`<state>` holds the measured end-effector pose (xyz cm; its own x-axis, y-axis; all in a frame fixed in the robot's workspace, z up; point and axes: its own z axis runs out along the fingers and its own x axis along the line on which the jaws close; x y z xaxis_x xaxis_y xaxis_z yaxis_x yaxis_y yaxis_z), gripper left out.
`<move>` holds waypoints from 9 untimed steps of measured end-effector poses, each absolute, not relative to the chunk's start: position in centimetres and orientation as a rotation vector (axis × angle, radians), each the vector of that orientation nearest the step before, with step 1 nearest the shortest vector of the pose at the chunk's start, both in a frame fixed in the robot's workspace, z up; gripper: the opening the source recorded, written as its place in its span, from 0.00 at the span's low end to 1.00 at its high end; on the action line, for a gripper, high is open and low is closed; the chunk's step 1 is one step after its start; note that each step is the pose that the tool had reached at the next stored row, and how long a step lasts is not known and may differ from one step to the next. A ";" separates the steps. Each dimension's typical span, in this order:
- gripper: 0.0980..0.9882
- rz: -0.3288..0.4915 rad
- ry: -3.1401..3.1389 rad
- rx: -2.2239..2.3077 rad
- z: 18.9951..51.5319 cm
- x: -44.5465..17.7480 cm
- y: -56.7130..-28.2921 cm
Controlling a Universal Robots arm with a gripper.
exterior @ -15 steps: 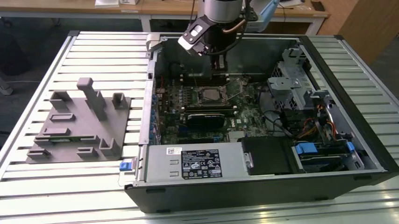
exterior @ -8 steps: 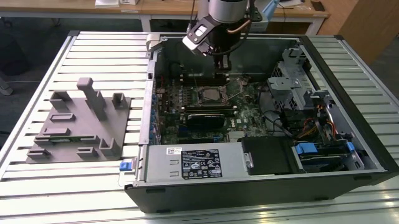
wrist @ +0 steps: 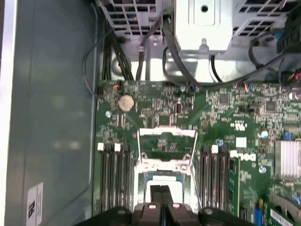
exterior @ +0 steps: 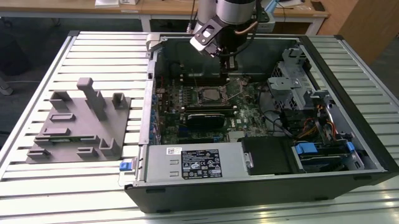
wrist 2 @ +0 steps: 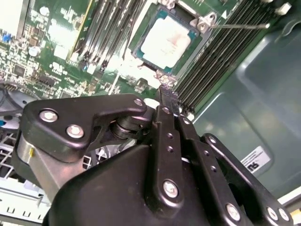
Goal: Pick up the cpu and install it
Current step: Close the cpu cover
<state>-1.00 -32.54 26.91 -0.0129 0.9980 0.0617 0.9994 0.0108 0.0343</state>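
Note:
The cpu (wrist 2: pixel 167 40), a flat square chip with a pale silvery top, lies inside the motherboard socket (wrist 2: pixel 200 22); in the first wrist view the cpu (wrist: pixel 162 178) shows below the raised socket frame (wrist: pixel 167 141). My gripper (wrist 2: pixel 164 92) hangs just above the board beside the socket, fingers pressed together with nothing between them. In the first wrist view the gripper (wrist: pixel 161 193) sits over the near part of the chip. In the exterior view the gripper (exterior: pixel 228 71) hovers inside the open computer case, a little behind the socket (exterior: pixel 210 96).
The open computer case (exterior: pixel 349 154) holds the green motherboard (exterior: pixel 243 114), memory slots (wrist: pixel 113 179) on both sides of the socket, cables, a drive cage (exterior: pixel 293 79) and a silver power-supply box (exterior: pixel 196 161). A grey fixture (exterior: pixel 81 126) stands on the slatted table (exterior: pixel 93 51).

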 end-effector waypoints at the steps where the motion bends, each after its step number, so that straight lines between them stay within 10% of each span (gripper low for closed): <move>1: 0.01 -0.102 -2.221 -2.195 26.9 -1.0 -32.5; 9: 0.01 -0.093 -2.226 -2.199 26.7 -0.9 -33.0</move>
